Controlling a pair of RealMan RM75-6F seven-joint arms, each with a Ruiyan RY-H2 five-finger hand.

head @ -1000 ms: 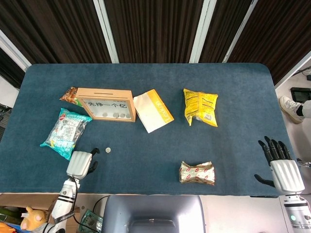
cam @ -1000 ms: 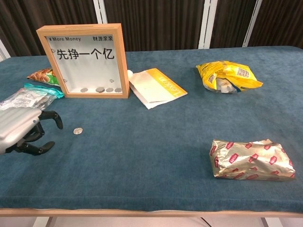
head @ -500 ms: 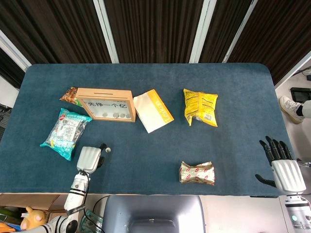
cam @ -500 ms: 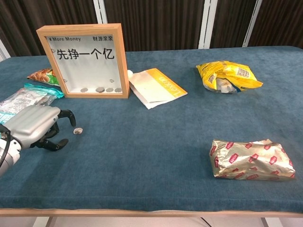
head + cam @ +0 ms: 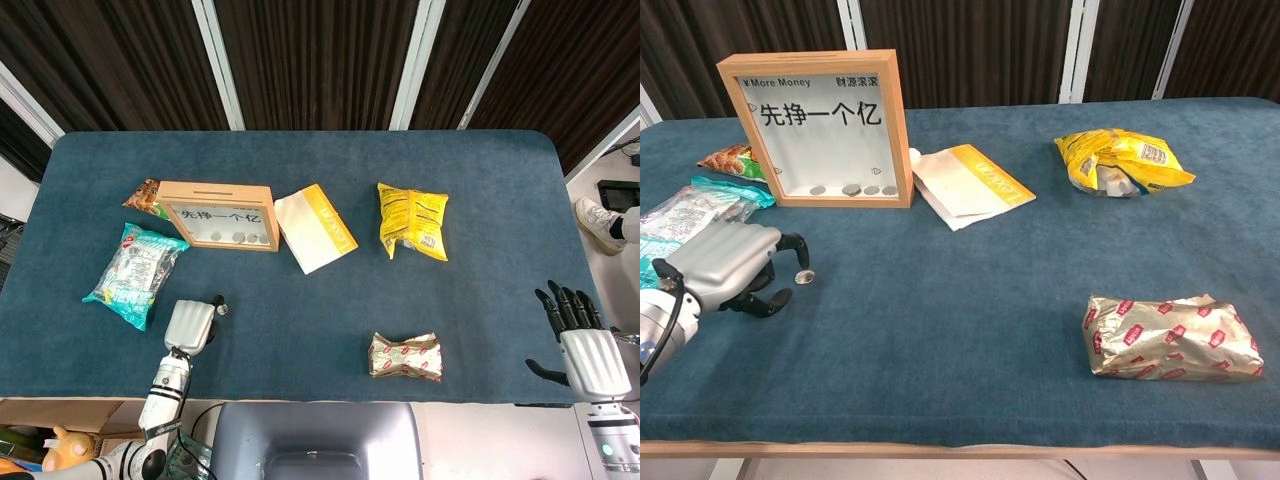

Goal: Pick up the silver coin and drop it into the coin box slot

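Silver coin lies flat on the blue table, near of the coin box, with your left hand's curled fingertips just touching it, nothing pinched.

Head view looks steeply down from above over the whole table. Chest view faces forward, low, near its front edge. Both share the coin box.

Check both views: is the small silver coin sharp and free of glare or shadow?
Head view: small silver coin is tiny, a pale speck at the left hand fingertips. Chest view: coin sharper, evenly lit, no glare; a dark fingertip partly overlaps it.
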